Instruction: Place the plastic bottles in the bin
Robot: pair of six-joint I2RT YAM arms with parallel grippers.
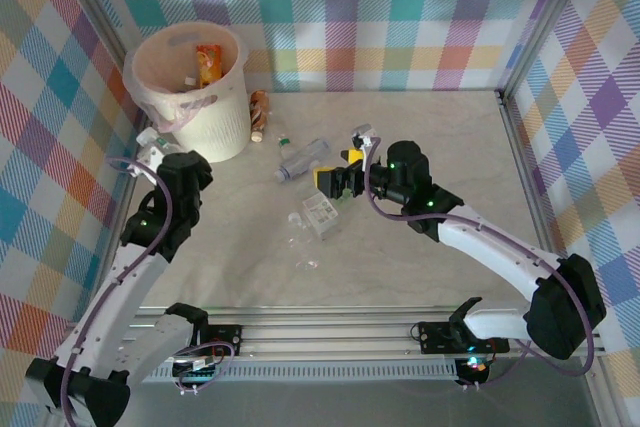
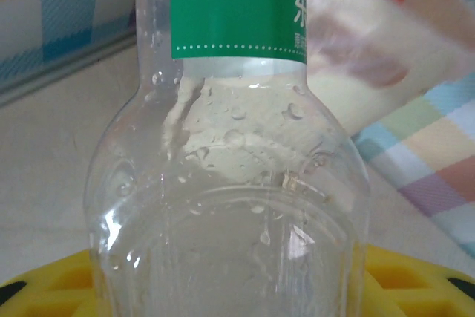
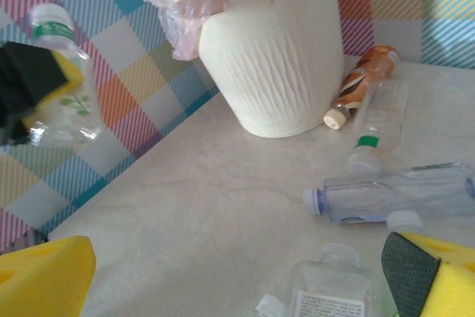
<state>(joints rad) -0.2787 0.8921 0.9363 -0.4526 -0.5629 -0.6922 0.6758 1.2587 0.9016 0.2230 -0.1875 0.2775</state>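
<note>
The left claw (image 1: 152, 143) is shut on a green-label bottle (image 2: 230, 183), just beside the bin (image 1: 220, 119) at the desk's (image 1: 430, 167) far left corner. It isn't over the rim, so letting go now would drop the bottle outside. The right claw (image 1: 338, 179) is wide open and holds nothing.

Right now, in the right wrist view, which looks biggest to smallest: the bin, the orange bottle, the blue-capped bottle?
1. bin
2. blue-capped bottle, but it lies nearer the camera, so unsure
3. orange bottle

Green-labelled bottle (image 2: 230, 183) aloft; others (image 1: 302, 160) beside cream bin (image 1: 215, 127)
</note>
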